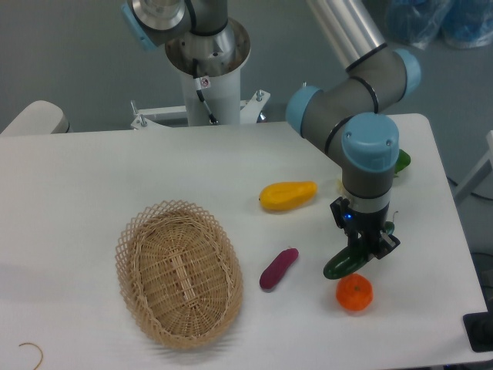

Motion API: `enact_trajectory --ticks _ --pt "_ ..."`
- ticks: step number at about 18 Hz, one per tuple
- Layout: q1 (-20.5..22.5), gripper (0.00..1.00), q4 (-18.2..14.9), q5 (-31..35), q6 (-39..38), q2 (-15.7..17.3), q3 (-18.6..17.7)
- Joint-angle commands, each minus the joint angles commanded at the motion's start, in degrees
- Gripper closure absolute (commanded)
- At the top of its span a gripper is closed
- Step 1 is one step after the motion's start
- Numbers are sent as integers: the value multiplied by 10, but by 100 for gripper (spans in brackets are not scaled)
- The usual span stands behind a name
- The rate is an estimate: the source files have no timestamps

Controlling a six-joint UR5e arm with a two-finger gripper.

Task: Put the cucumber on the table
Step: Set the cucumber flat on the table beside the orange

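Pincer [368,245] grips cucumber [350,258], clear of table [115,169].

The basket [179,274] sits on the left part of the surface [115,177]. To its right lies the eggplant [278,268], with the yellow fruit [287,195] behind it. Farther right, the cucumber [347,261] is in the gripper [367,243], just behind the orange [354,293].

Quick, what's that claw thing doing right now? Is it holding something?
Gripper: closed on the cucumber, whose lower end is clear of the table, close by the orange fruit.
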Motion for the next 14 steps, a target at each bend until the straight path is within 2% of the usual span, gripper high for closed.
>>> enact_trajectory --ticks 4,11,12,14 --pt "15 72 1 -1 74 2 -23" --pt "15 69 1 0 72 3 -41" --pt "15 63 1 1 70 3 -41" --pt "14 28 1 1 66 3 -41"
